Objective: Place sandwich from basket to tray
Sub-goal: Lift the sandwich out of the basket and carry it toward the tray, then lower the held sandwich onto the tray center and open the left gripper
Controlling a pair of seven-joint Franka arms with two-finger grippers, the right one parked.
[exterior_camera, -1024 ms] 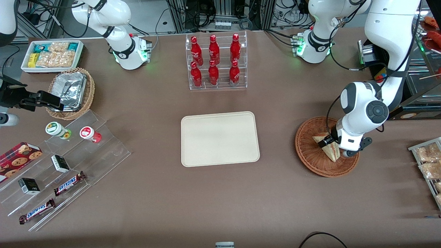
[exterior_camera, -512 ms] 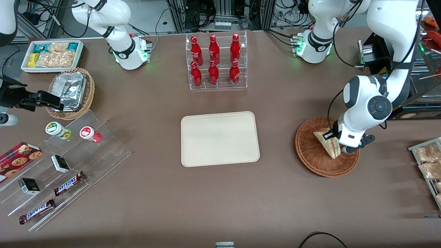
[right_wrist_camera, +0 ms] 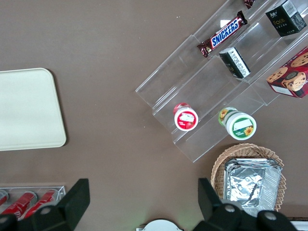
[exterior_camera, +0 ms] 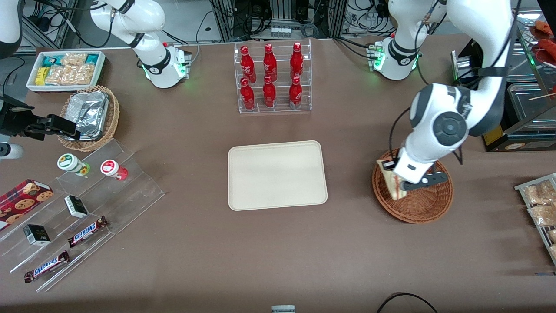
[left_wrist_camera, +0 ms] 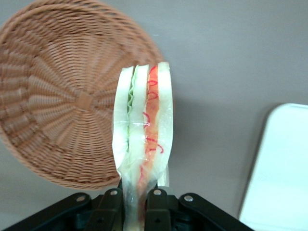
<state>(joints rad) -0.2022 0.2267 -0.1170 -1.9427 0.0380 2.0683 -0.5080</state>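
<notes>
Since a second ago the left arm has lifted and swung toward the tray, carrying the sandwich (exterior_camera: 392,184) off the basket's floor to above its rim on the tray side. Its gripper (left_wrist_camera: 137,204) is clamped on the sandwich's lower end, black fingers (left_wrist_camera: 109,202) pressing both bread faces, the wedge standing up from the jaws with green and red filling showing along the cut edge. Below it lies the reddish-brown wicker basket (exterior_camera: 423,206), with nothing else in it. Nearest neighbour toward the parked arm's end is the beige tray (exterior_camera: 277,174), bare, apart from the basket. Farther from the front camera stands a clear rack of red bottles (exterior_camera: 273,77)
</notes>
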